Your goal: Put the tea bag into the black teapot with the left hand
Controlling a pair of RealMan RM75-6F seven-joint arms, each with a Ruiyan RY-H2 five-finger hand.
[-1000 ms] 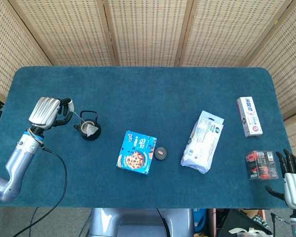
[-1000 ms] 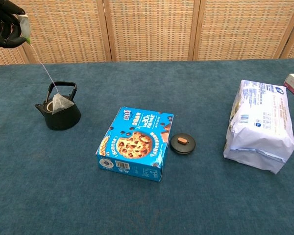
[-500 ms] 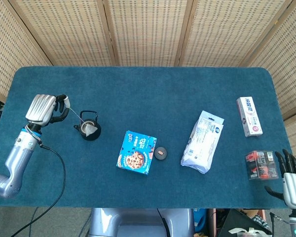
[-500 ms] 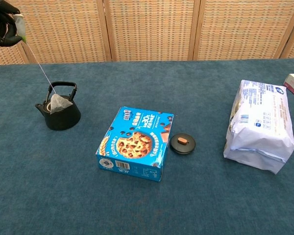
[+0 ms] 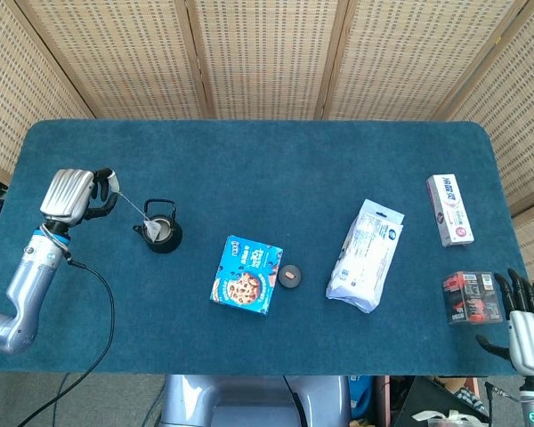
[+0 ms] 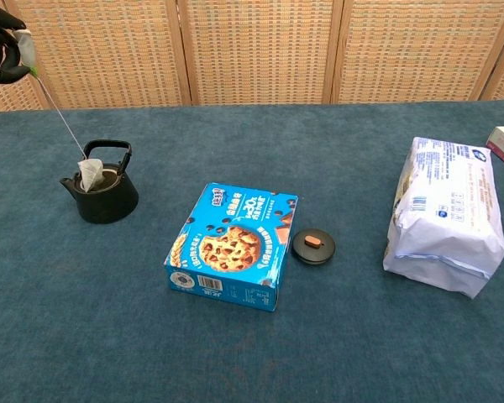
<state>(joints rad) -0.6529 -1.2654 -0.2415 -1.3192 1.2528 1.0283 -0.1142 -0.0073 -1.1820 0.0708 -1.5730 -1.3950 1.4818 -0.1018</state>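
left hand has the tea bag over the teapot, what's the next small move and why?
Probably lower the left hand a little toward the black teapot. It holds the tag up and to the left with the string taut, and the tea bag sits at the open mouth, partly above the rim. Slack should let it drop inside.

Left robot hand (image 5: 71,193) raised, fingers pinched closed; right robot hand (image 5: 525,327) low, fingers spread.

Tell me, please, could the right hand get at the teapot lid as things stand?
Probably yes: the lid lies in the open between the cookie box and the white bag. The right hand holds nothing, though the bag lies partly along its way.
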